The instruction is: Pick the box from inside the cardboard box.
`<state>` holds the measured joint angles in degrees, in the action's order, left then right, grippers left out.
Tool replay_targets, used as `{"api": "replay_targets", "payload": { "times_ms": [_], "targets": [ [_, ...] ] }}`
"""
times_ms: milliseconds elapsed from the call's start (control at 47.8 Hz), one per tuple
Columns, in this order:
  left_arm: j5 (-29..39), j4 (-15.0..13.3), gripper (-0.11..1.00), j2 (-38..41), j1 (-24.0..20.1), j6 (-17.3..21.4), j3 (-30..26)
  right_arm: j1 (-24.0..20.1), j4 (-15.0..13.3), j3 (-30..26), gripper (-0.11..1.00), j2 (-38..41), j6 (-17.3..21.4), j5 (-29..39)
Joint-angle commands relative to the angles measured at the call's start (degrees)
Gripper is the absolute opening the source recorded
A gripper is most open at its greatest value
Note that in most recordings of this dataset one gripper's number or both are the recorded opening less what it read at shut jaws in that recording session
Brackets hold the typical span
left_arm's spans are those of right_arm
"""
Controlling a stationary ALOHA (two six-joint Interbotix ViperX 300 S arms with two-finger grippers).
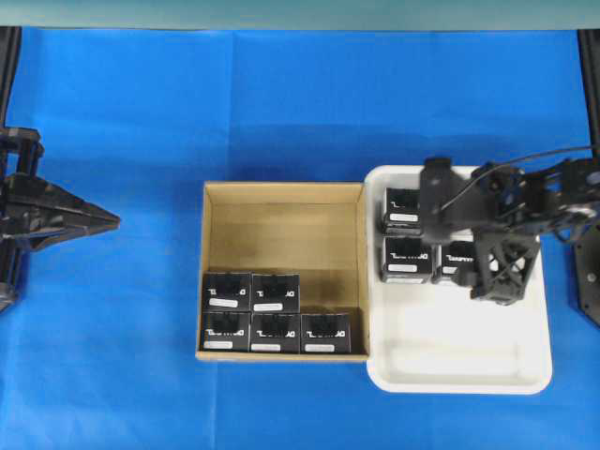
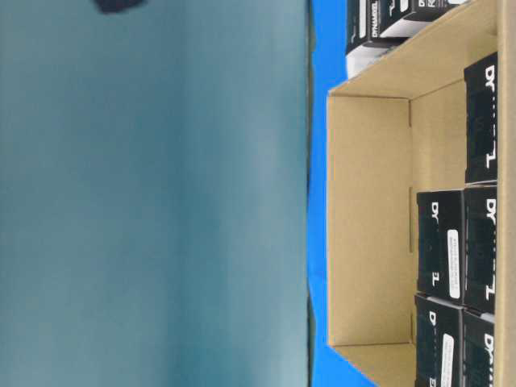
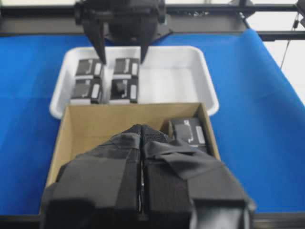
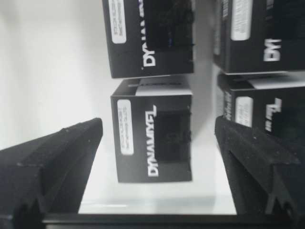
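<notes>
Five boxes (image 1: pixel 276 292) flat in cardboard box (image 1: pixel 281 220), lettering probably sideways; right hand (image 4: pixel 157 143) spread, left hand (image 3: pixel 141 143) pressed together.

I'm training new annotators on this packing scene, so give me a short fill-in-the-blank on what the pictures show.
1. The cardboard box holds ____ black boxes.
2. The white tray holds ____ black boxes.
3. The right gripper hangs over the tray with its jaws ____.
4. The left gripper has its jaws ____.

Missing words: five; four; open; shut
</notes>
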<state>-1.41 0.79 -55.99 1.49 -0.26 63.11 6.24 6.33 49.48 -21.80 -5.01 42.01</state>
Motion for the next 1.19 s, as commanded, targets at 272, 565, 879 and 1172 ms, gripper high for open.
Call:
{"api": "replay_targets", "payload": {
  "times_ms": [272,565,879,1172],
  "targets": [
    [-0.35,0.18,-0.04,0.44,0.00,0.09,-1.49,1.23,-0.09,1.93,0.96,-13.89,0.09,-1.93],
    [0.44,0.18,-0.04,0.44,0.00,0.18,-1.41,1.05,0.09,4.57,0.96,-23.20,-0.18,-6.94],
    [0.70,0.18,-0.04,0.18,0.00,0.18,-1.41,-0.44,0.09,6.77,0.96,-28.39,-0.09,-15.38],
    [0.70,0.18,-0.04,0.09,-0.09,0.18,-1.41,-0.79,0.09,7.56,0.96,-30.41,0.00,-17.84]
  ]
}}
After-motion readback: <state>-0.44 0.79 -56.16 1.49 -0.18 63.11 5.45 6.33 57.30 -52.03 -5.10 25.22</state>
